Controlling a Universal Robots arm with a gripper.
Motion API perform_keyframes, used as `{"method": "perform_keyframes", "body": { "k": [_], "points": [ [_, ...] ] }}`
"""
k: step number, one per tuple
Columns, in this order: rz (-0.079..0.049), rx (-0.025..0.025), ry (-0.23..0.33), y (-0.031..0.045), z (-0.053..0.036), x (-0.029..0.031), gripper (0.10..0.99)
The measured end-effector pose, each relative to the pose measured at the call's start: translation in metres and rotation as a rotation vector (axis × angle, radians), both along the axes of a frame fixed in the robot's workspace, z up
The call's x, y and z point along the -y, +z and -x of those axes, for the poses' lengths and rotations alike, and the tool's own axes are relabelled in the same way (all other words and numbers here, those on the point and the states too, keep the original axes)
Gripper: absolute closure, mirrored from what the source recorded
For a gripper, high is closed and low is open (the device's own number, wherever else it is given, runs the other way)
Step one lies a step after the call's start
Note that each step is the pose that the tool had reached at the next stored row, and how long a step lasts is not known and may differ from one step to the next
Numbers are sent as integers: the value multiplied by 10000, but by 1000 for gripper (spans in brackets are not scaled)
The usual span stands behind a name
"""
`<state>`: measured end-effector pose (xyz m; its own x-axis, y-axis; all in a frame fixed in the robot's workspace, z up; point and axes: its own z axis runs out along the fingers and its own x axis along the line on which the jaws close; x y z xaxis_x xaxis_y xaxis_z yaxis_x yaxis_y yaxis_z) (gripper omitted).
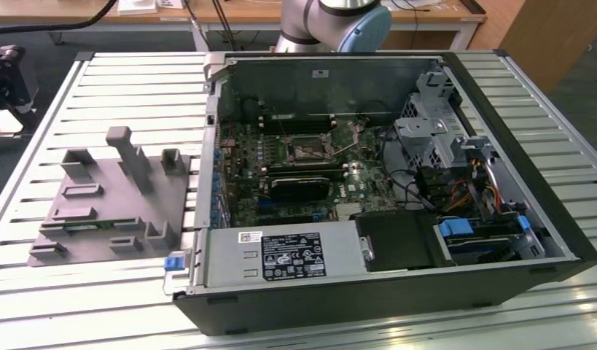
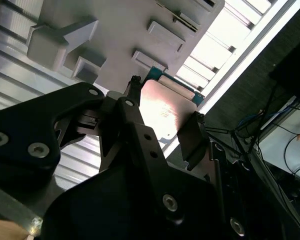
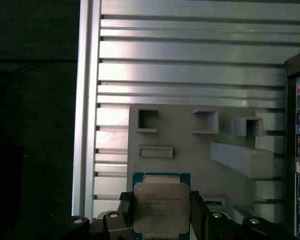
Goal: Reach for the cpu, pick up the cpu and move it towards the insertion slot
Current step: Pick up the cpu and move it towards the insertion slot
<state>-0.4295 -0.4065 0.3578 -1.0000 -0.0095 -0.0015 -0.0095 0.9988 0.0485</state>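
The jaws are clenched on the cpu [image 3: 161,207]: the gripper [image 3: 161,220] has it by two opposite edges, its fingers [image 3: 198,216] pressed to either side. That edge hold looks deliberate. It leaves both flat faces untouched, and the silver lid squarely faces the first wrist view, so the chip seems to be kept level. In the second wrist view the cpu [image 2: 166,111] shines between the fingers [image 2: 190,137]. It hangs to the exterior view's left of the grey fixture [image 3: 190,150] and appears lifted clear of it, since the recesses sit well below. The slot [image 1: 306,149] is well apart, on the board inside the open case [image 1: 376,306], to the exterior view's right of the fixture [image 1: 103,204]. The case lies on its side on the slatted table [image 1: 143,80], which turns the slot upward for a drop from above. I judge the pick-up done and the carry barely begun.
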Motion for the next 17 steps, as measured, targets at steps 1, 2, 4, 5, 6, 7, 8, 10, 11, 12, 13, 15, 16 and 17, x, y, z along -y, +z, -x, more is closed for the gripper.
{"method": "perform_keyframes", "body": {
  "k": [1, 2, 4, 5, 6, 7, 8, 10, 11, 12, 13, 15, 16, 17],
  "points": [
    [0, 0, 0, 25, 0, 0, 545],
    [1, -1, 0, 51, 0, 0, 545],
    [1, -1, 0, 95, 0, 0, 545],
    [0, 0, -1, 116, 0, -1, 545],
    [0, -1, -1, 139, 0, -1, 545],
    [1, -1, -1, 166, 0, -1, 545],
    [1, -1, -1, 187, 0, -1, 545],
    [0, 0, -2, 225, 0, -2, 545],
    [1, -1, -2, 246, 0, -2, 545],
    [0, 0, -2, 264, 0, -2, 545],
    [0, -1, -2, 285, 0, -2, 545],
    [1, -1, -4, 330, 0, -2, 545],
    [1, -2, -4, 347, 0, -2, 545],
    [0, -1, -5, 358, -1, -2, 545]
  ]
}}
